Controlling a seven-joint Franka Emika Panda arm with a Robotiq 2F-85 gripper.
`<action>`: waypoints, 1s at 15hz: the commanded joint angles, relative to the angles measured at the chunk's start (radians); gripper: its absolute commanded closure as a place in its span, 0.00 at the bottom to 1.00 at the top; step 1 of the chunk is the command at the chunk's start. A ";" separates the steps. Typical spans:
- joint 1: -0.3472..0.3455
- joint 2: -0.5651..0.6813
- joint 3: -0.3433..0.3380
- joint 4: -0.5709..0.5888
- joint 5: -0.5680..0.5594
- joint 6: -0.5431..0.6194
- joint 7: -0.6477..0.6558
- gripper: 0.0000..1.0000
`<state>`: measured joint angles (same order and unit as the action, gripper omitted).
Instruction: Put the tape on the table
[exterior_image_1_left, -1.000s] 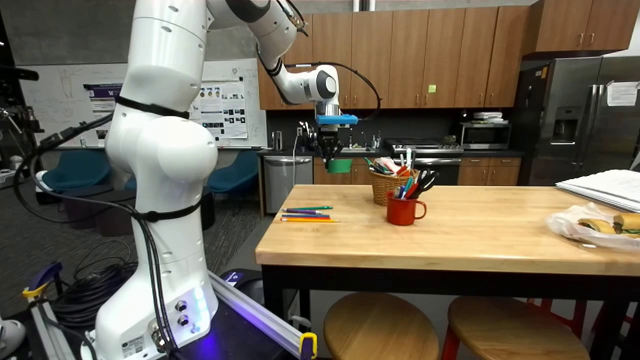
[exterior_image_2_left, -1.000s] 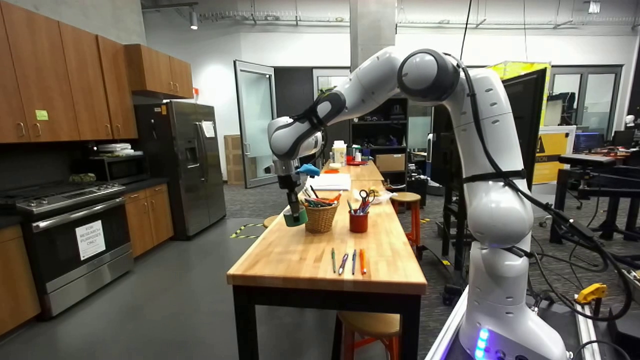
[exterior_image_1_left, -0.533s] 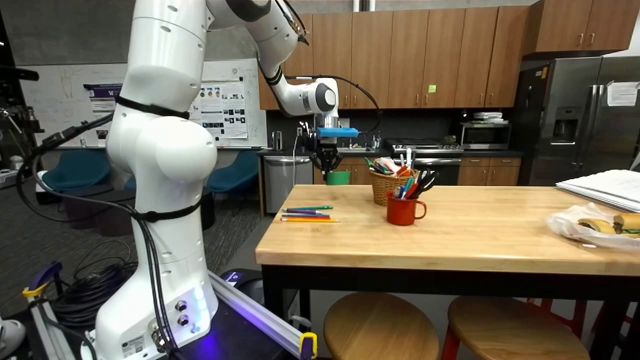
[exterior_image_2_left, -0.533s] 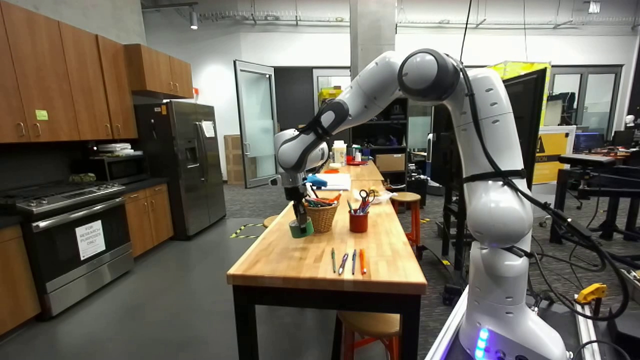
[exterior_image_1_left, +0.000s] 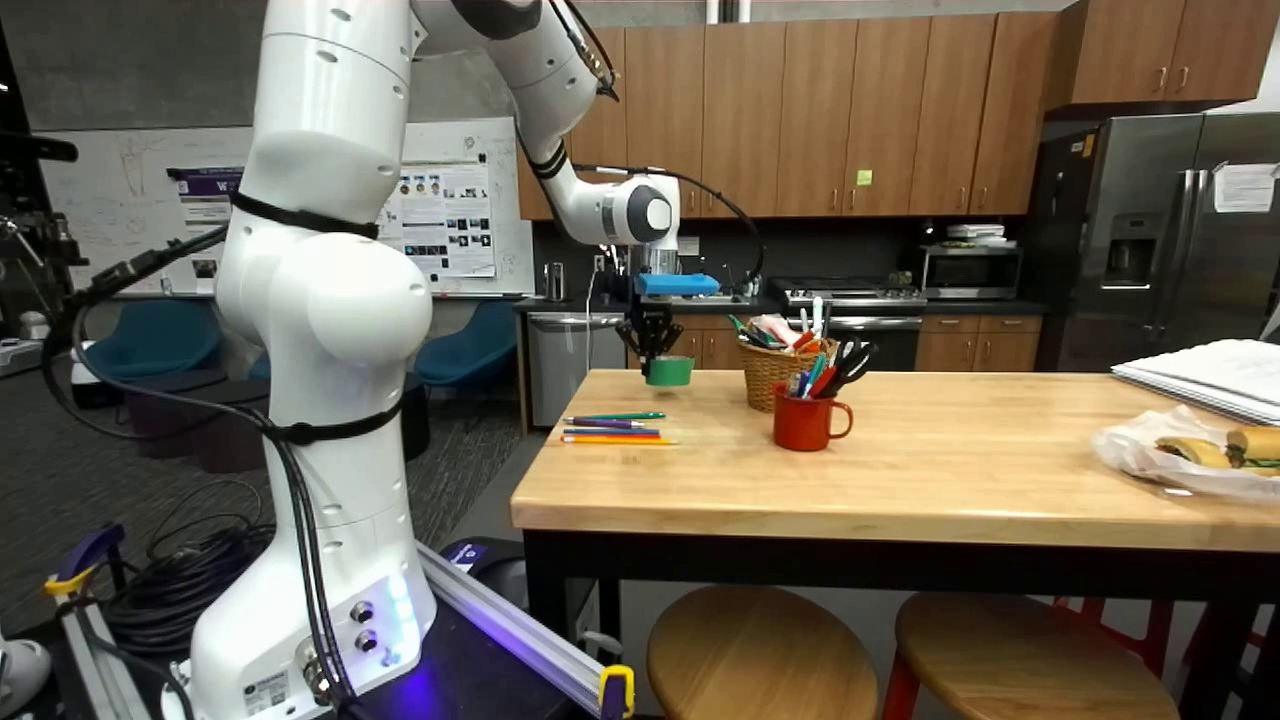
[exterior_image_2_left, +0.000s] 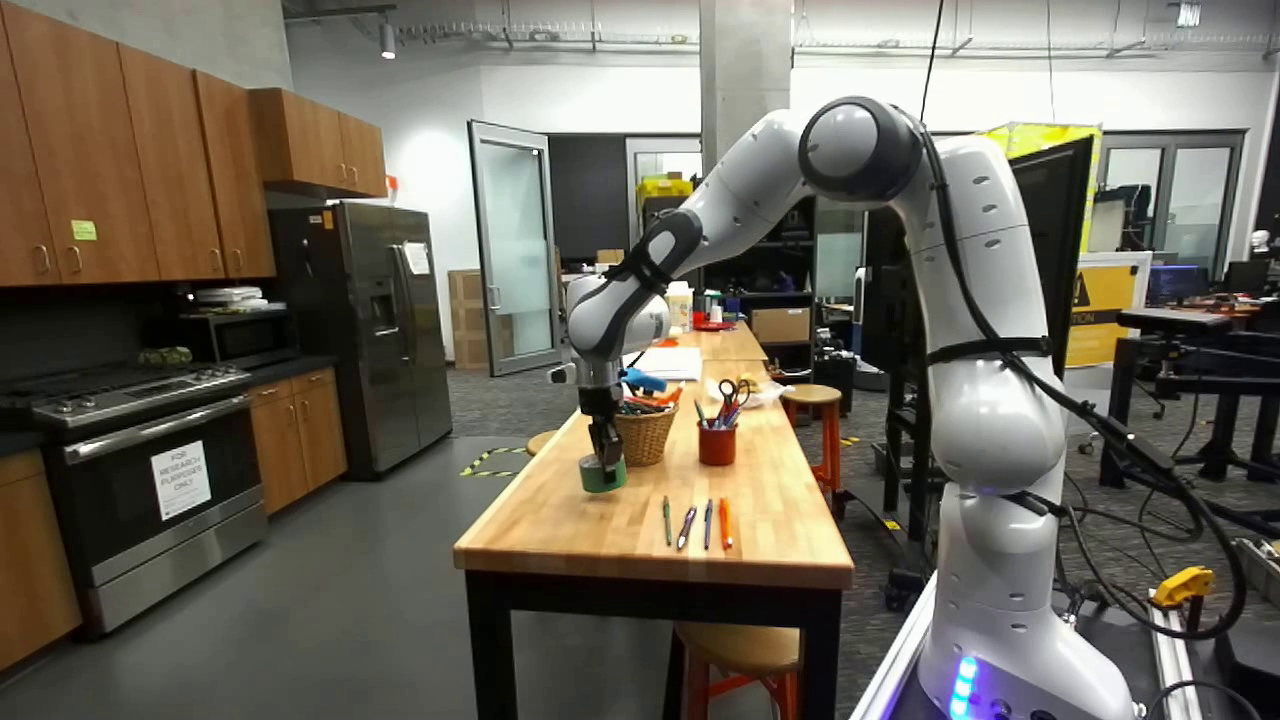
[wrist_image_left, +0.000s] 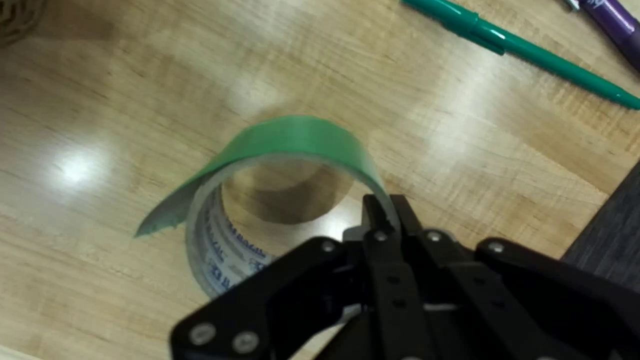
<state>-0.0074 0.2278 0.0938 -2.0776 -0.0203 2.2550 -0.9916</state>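
The gripper (exterior_image_1_left: 649, 366) and the tape (exterior_image_1_left: 671, 372) sit lower than a second ago, over the counter (exterior_image_1_left: 960, 450). In an exterior view, the wicker basket (exterior_image_1_left: 762, 376) stands to the right of the gripper, and the red mug (exterior_image_1_left: 803, 425) is farther right, closer to the camera. In an exterior view, a row of pens (exterior_image_2_left: 708, 523) lies to the right of the gripper and nearer the camera, while the basket is just beyond the gripper; whether the tape's lower edge touches the counter, I cannot tell. In the wrist view, the gripper is clamped on the tape's wall, one of its fingers (wrist_image_left: 384, 265) inside the ring and the other outside. The tape's loose end (wrist_image_left: 170, 212) juts out away from the fingers, and a green pen (wrist_image_left: 530, 52) lies beyond the fingertips, apart from the tape.
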 joint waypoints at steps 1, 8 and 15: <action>-0.019 -0.049 0.011 -0.063 0.060 0.031 -0.095 0.99; -0.015 -0.067 0.007 -0.120 0.074 0.032 -0.196 0.68; 0.012 -0.090 0.004 -0.119 0.044 -0.024 -0.134 0.24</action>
<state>-0.0091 0.1851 0.0969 -2.1732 0.0319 2.2610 -1.1647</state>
